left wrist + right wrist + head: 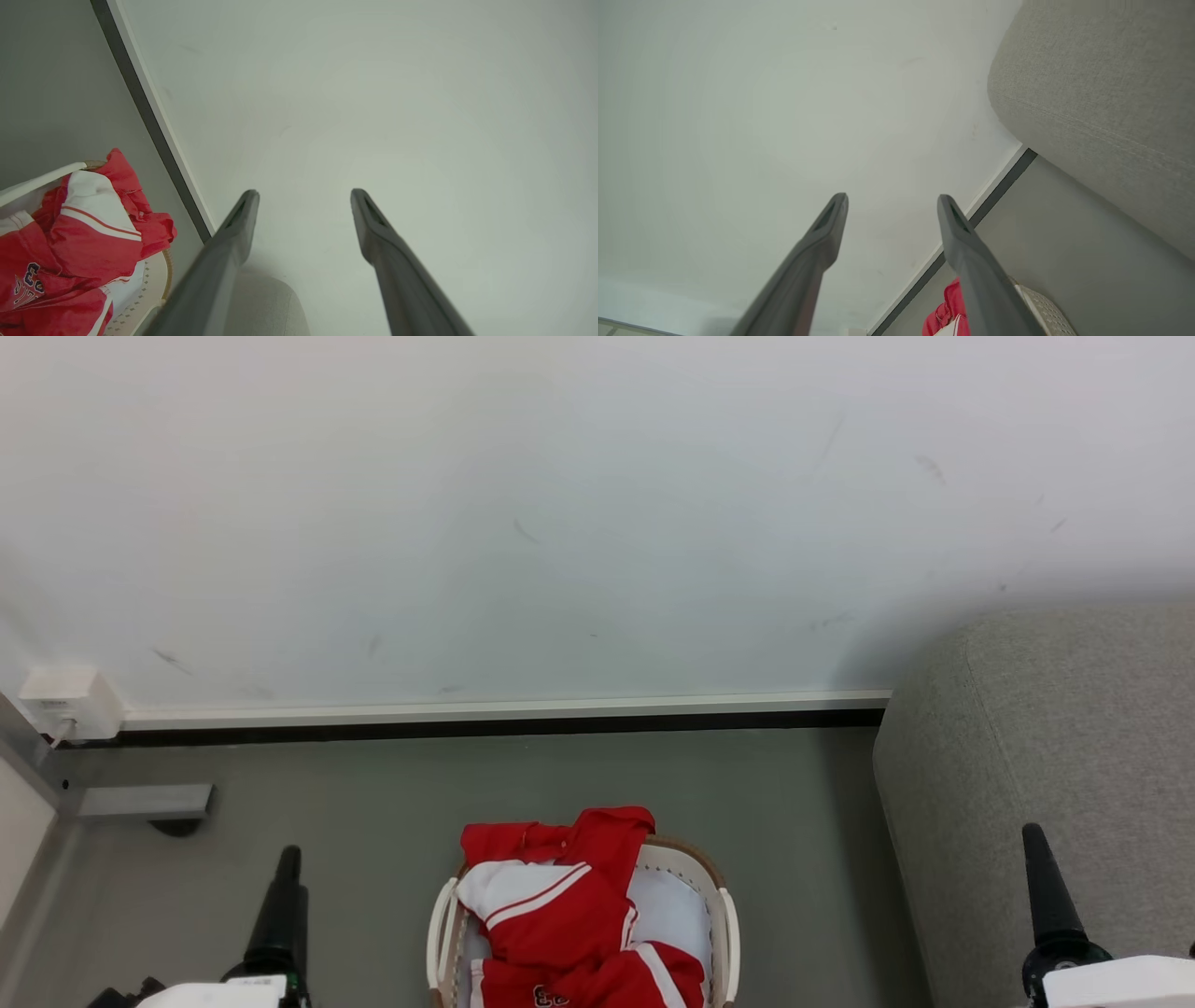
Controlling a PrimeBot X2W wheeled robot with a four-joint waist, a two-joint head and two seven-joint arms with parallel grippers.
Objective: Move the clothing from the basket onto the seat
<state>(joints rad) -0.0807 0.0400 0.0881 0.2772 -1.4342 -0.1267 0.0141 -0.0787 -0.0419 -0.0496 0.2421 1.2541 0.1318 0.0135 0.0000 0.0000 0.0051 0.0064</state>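
- The left gripper (303, 196) hangs to the left of the basket (724, 924). Its two fingers are spread wide with nothing between them, and they point toward the white wall (373, 116).
- The right gripper (892, 200) likewise stands fully parted and empty, close beside the grey seat (1055, 709).
- The clothing (569, 915), red with white trim, lies heaped in the basket on the floor (373, 803) between the two arms. One red fold drapes over the far rim. None of it is on the seat, so the task is judged not begun.
- Risk: the heap looks tangled. A pinch on one fold may drag up several garments, or tip the light basket if fabric snags the rim.
- Risk: a shallow bite on loose fabric may slip during the carry and drop the piece on the floor.
- Risk: the right arm sits near the seat's rounded corner, and a careless reach toward the basket may brush it.
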